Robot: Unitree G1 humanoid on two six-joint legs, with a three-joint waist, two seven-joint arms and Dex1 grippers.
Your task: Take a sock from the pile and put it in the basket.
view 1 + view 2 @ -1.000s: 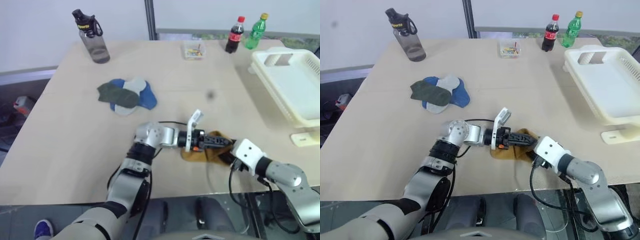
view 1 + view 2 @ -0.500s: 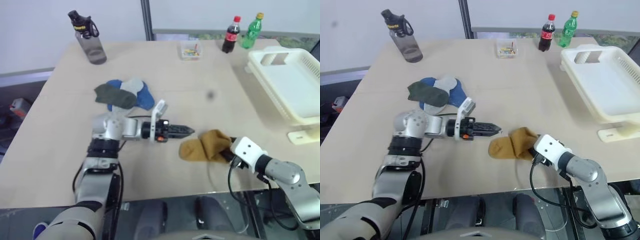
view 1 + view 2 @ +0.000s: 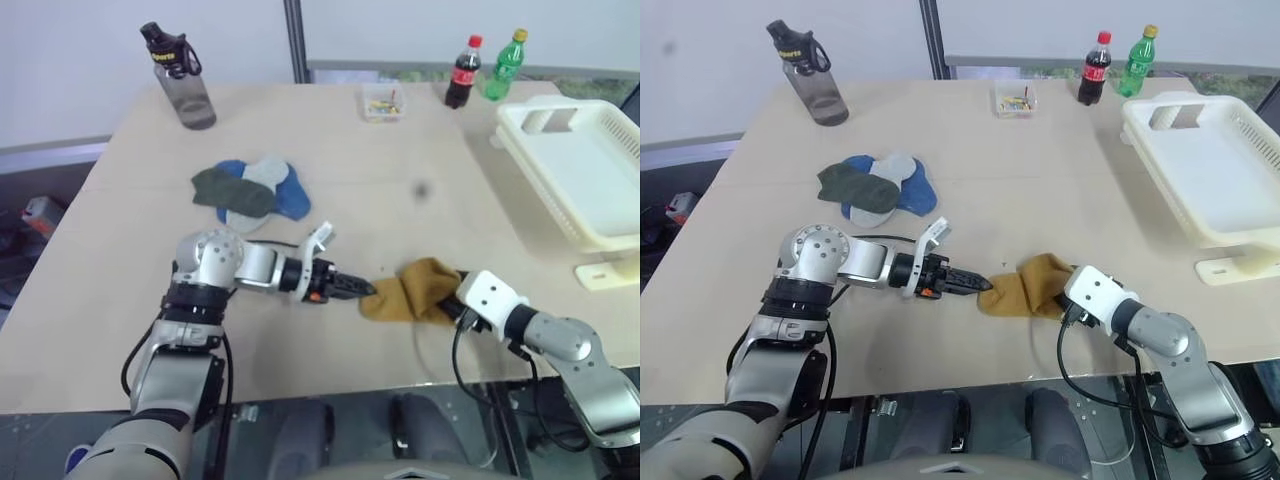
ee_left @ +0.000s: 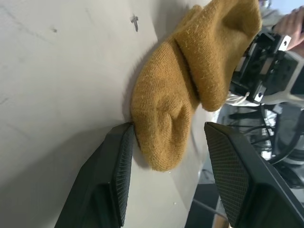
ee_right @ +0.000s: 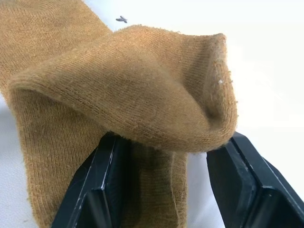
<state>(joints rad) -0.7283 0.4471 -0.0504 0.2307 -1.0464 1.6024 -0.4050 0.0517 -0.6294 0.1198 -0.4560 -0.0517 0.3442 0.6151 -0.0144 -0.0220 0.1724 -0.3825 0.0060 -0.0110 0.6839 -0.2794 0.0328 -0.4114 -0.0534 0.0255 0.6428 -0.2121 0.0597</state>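
Near the table's front edge, the mustard sock lies folded between my two grippers, well apart from the pile and the basket. My right gripper has its jaws spread with the cuff end draped over and between them, not visibly pinched. My left gripper is open too, one pad touching the toe, which lies just in front of the gap. To do this well, I judge one gripper should close firmly on the fold before lifting, so the sock doesn't slide off on the way to the basket
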